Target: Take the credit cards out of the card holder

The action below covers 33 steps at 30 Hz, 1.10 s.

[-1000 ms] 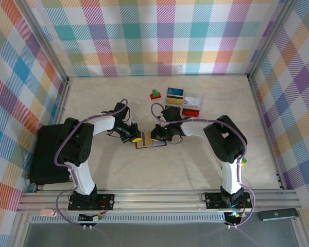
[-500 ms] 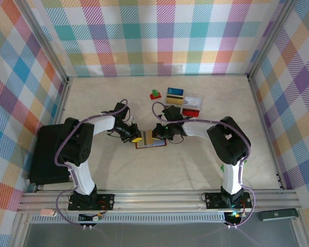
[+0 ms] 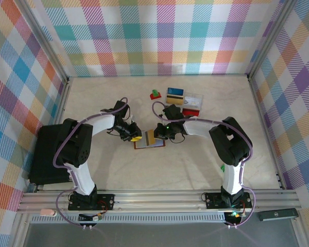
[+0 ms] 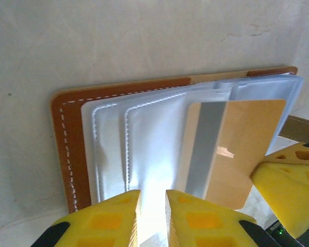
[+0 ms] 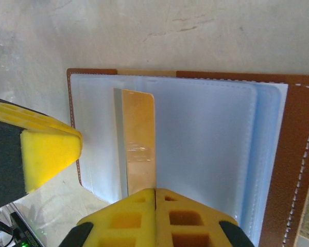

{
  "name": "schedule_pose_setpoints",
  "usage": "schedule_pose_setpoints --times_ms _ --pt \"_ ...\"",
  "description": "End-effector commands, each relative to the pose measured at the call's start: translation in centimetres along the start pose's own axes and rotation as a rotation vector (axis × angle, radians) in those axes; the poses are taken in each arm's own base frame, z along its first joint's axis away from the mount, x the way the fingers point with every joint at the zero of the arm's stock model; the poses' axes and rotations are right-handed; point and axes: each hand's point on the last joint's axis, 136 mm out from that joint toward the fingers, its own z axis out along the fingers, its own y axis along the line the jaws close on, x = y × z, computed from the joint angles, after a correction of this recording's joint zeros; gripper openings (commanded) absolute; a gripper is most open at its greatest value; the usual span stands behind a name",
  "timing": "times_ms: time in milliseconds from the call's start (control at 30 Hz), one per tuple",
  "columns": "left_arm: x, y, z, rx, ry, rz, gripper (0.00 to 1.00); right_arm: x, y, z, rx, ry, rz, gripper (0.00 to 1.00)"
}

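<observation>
The card holder lies open on the table between the two arms, brown-bordered with clear sleeves inside. A yellow credit card with a grey stripe stands tilted up out of a sleeve. My right gripper is shut on that card's near edge. In the top view it comes in from the right. My left gripper hovers low over the sleeves at the holder's left half. Its jaws stand a narrow gap apart with nothing between them.
A clear compartment box with a blue-and-yellow card sits behind the right arm. A small red-and-green block is beside it. A black case lies at the table's left edge. Checkered walls close three sides.
My left gripper's jaws have parted slightly. My right gripper has shut on the yellow card, and more of the card now shows out of the holder.
</observation>
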Motion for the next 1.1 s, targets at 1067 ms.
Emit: schedule_pose_setpoints --times_ms 1067 --pt "0.6 1.4 2.3 -0.095 0.034 -0.046 0.08 -0.3 2.1 1.1 -0.047 0.027 0.02 0.15"
